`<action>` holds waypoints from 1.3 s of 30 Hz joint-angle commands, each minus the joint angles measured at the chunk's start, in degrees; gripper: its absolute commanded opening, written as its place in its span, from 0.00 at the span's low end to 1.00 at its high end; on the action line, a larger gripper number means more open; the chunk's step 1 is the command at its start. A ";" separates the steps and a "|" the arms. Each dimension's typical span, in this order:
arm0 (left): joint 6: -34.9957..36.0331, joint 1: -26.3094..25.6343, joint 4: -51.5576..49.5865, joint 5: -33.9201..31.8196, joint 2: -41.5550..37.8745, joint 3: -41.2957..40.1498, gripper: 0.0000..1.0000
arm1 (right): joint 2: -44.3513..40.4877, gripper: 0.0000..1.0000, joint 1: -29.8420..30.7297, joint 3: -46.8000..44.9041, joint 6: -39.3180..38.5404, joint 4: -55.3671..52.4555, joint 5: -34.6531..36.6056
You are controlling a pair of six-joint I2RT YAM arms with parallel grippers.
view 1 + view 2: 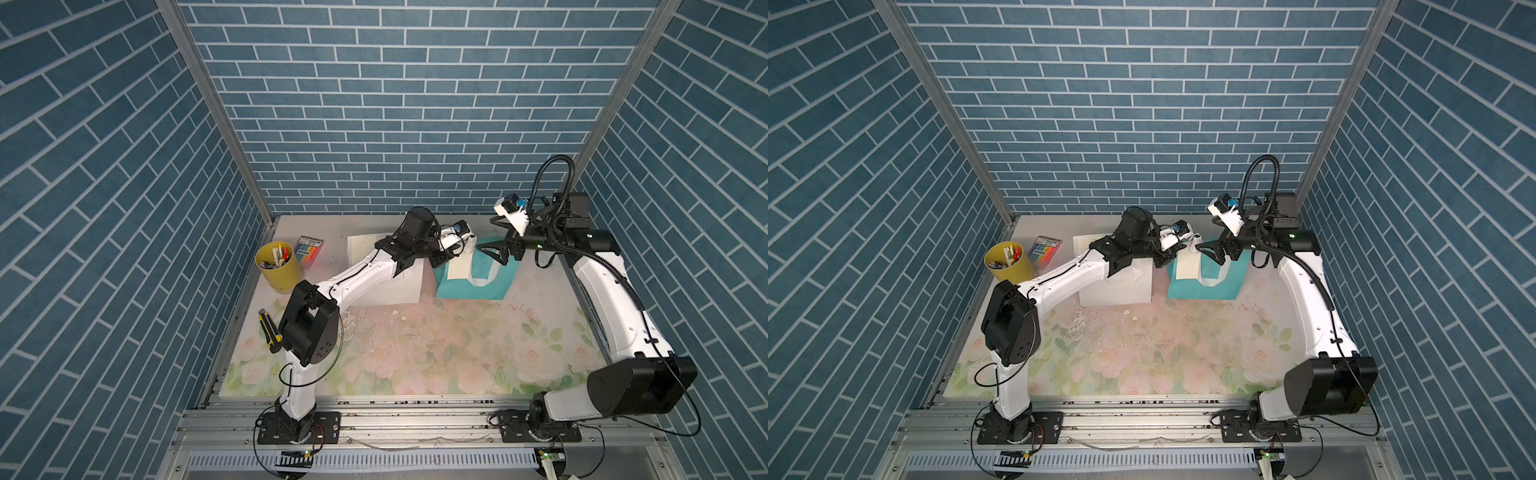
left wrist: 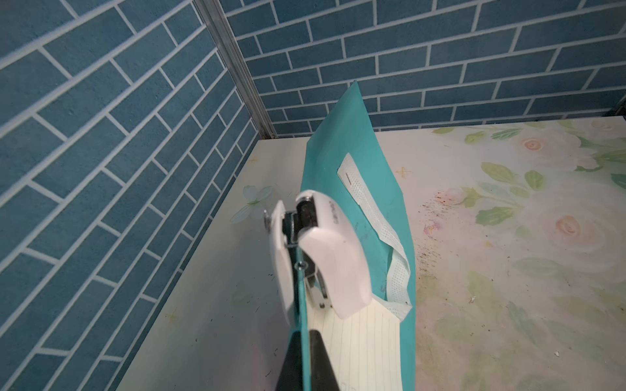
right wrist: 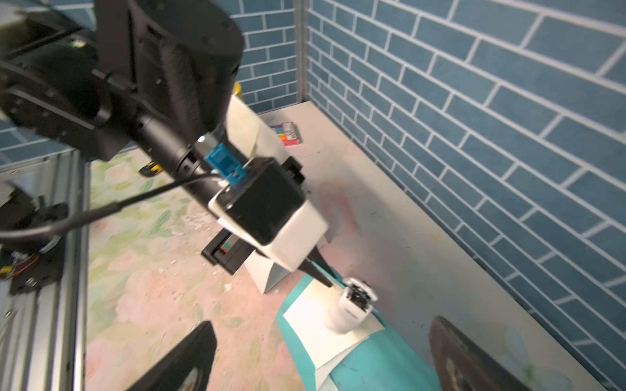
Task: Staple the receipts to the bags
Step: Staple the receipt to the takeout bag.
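1. Left gripper (image 2: 305, 342) is pressed together on the edge of the flat teal paper gift bag (image 2: 338, 145), with one black finger on each face. This is the nearest thing in its wrist view.
2. Just past those fingers, a narrow cream-white lined paper receipt (image 2: 362, 345) lies on the bag's face at the same edge. Whether it is caught in the pinch I cannot tell.
3. Next along that edge, a small white plastic stapler (image 2: 335, 257) straddles the bag, base on one face and body on the other, over the receipt's end.
4. Beyond the stapler, the bag's white woven strap handle (image 2: 372, 210) runs along the face.
5. Right gripper (image 1: 494, 254) hovers over the far side of the teal bag with its jaws spread wide, gripping nothing. In its wrist view the stapler sits ahead of the fingers, untouched.
6. On the floral-printed tabletop (image 1: 436, 353), a yellow-and-black utility knife (image 1: 269, 332) lies nearest the front in a top view, at the left edge beside the left arm.
7. Farther back, a plain white paper gift bag (image 1: 405, 291) lies flat, partly under the left arm and just left of the teal bag. A second pale slip seems to rest on its far left corner, too faint to be sure.
8. Farthest back on the left stand a round yellow cup of pens (image 1: 277, 266) and a colourful marker pack (image 1: 309, 251).
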 commanded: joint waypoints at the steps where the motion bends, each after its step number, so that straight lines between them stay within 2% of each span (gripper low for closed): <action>1: 2.36 -0.32 -3.24 1.24 1.00 1.28 0.00 | 4.08 0.98 -0.25 4.89 -16.78 -13.23 -6.91; 4: 3.54 -0.32 -4.08 1.31 0.76 1.13 0.00 | 7.28 0.98 -0.32 7.38 -20.14 -15.41 -7.12; 19: 6.21 -0.31 -5.96 2.00 0.81 1.45 0.00 | 17.72 0.96 -0.59 13.14 -25.84 -14.37 -8.23; 26: 6.91 -0.31 -6.35 2.25 1.20 1.58 0.00 | 21.39 0.93 -0.36 14.81 -30.52 -18.33 -10.77; 39: 7.65 -0.57 -7.36 3.26 2.02 2.51 0.00 | 23.03 0.86 1.39 13.09 -32.64 -15.96 -5.20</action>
